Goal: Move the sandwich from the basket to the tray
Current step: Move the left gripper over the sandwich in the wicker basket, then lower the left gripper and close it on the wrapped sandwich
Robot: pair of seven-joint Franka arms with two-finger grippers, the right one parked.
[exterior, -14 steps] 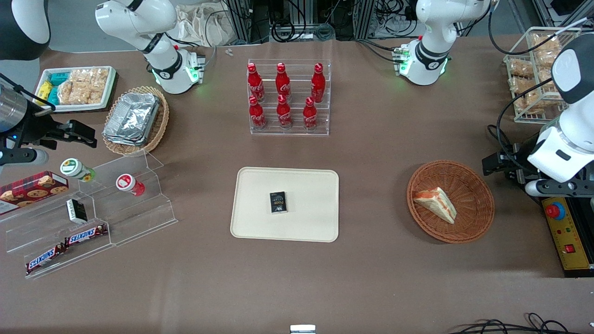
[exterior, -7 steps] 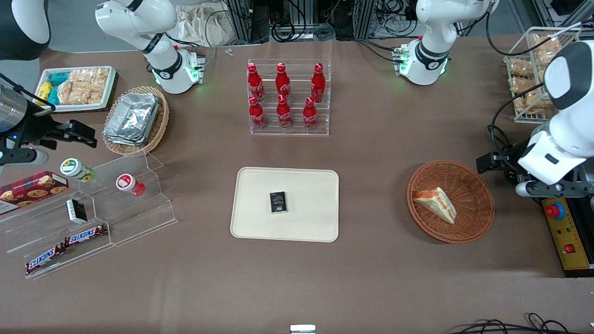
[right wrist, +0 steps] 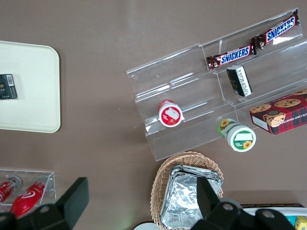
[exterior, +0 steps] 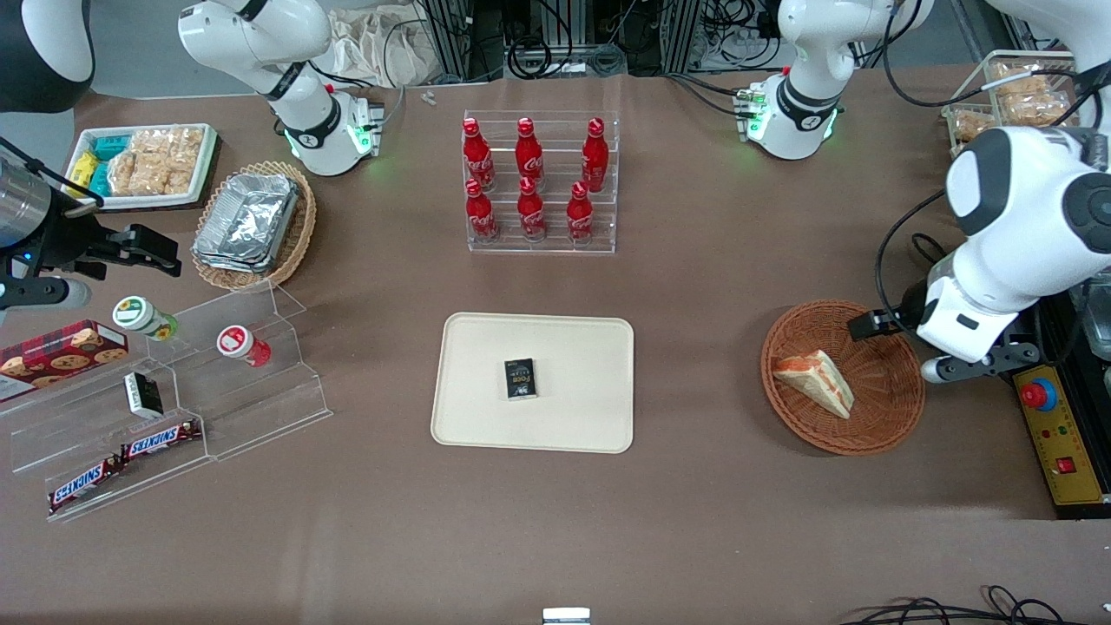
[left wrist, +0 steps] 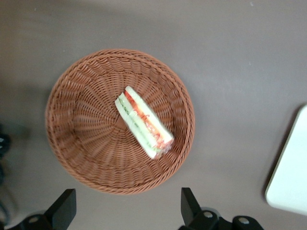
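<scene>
Brown, matte surface (exterior: pixel 712 286), spread wide under everything. Resting directly on it near the middle: cream tray (exterior: pixel 573 425), with a clear rack of red bottles (exterior: pixel 540 182) farther from the front camera. Toward the working arm's end: round reddish-brown basket (exterior: pixel 885 425), well apart from the tray, plus a yellow control box (exterior: pixel 1061 451) just beside it at the edge. Toward the parked arm's end: tan oval basket of foil containers (exterior: pixel 252 224), white tray of packaged snacks (exterior: pixel 143 165), and a stepped clear display stand (exterior: pixel 174 417). Hovering above the basket's rim, clear of the surface: the claw (left wrist: pixel 128 207), fingers spread wide.
</scene>
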